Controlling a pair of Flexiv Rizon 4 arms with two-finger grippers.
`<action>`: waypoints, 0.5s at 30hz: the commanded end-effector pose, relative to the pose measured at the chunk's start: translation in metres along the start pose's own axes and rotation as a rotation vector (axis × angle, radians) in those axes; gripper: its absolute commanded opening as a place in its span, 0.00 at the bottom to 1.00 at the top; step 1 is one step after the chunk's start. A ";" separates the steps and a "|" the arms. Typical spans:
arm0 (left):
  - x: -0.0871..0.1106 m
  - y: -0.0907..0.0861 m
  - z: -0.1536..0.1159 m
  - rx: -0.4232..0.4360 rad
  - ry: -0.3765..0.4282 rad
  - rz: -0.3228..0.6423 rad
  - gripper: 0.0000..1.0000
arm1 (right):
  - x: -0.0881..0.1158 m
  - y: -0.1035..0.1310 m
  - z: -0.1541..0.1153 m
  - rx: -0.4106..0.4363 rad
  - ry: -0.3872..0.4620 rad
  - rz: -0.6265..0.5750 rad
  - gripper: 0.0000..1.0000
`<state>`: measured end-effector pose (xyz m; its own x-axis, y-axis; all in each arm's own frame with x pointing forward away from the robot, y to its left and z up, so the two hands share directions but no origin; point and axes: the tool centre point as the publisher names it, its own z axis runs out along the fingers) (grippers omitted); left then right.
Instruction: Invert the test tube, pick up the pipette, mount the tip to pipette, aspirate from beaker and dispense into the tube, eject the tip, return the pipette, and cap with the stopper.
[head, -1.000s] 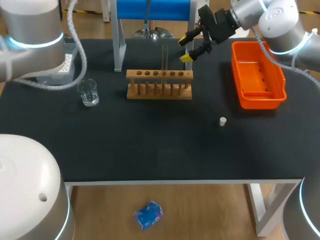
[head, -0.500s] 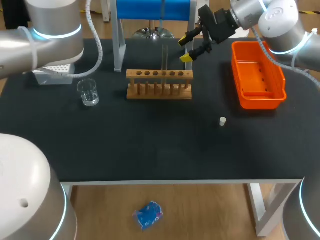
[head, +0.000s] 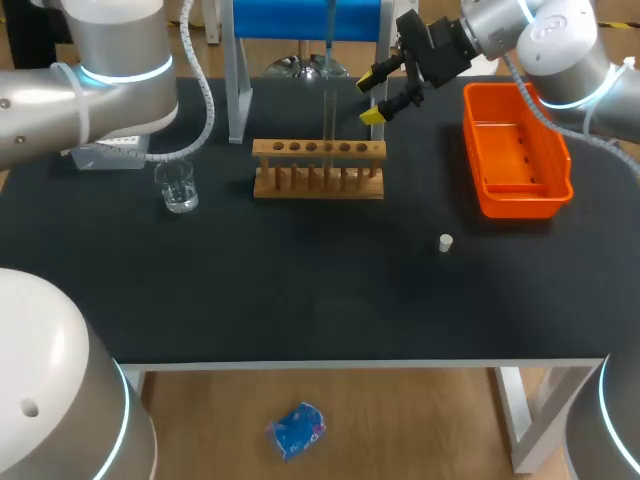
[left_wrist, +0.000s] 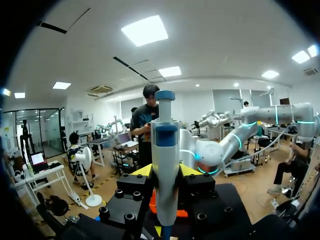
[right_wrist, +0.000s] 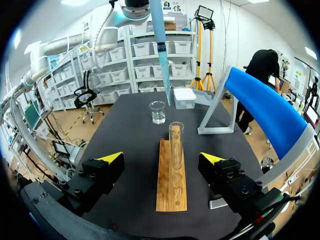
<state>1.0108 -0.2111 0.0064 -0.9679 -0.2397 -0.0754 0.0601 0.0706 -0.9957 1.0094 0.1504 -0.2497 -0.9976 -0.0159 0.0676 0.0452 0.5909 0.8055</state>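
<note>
over the last second the left arm (head: 110, 75) has swung in from the left side of the counter (head: 300, 290). it has carried the pipette (right_wrist: 159, 30) across until, in the head view, it hangs in line with the test tube (head: 328, 112). the left pincer (left_wrist: 165, 172) is pinching the pipette's barrel, plunger uppermost. the right pincer (head: 372, 100) has not moved: it hangs spread wide just beside the tube's upper end, holding nothing. the tube stands upright, mouth up, in the wooden rack (head: 318, 170). the beaker (head: 179, 186) and the white stopper (head: 445, 242) lie where they were, the stopper alone on the counter between the rack and the orange bin (head: 520, 205).

i read this as the carry toward dispensing. the inverting and the pick-up look done, and the pipette's lower end is narrow and tapered, as if a tip is mounted. in the right wrist view that end shows above and past the tube's mouth, and i cannot tell how far off it is.

also hard to make out is whether the pipette holds any liquid, and where the tip ends and the barrel begins. the left pincer is cut off above the head view, where the pipette is only a faint line. the tip box (right_wrist: 184, 98) is half hidden behind the left arm there. the tube's glass is faint, so whether it holds anything cannot be told.
</note>
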 end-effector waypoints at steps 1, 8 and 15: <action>-0.004 0.006 0.007 0.003 -0.001 -0.007 0.00 | -0.001 0.000 0.000 0.001 0.002 0.000 1.00; -0.008 0.010 0.011 0.008 -0.002 -0.013 0.00 | -0.001 0.000 0.000 0.001 0.002 0.000 1.00; -0.015 0.018 0.009 0.010 -0.019 -0.017 0.00 | -0.001 0.000 0.000 0.001 0.002 0.000 1.00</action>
<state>1.0262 -0.2143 -0.0077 -0.9650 -0.2562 -0.0562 0.0414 0.0627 -0.9972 1.0094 0.1504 -0.2497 -0.9976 -0.0159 0.0676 0.0452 0.5909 0.8055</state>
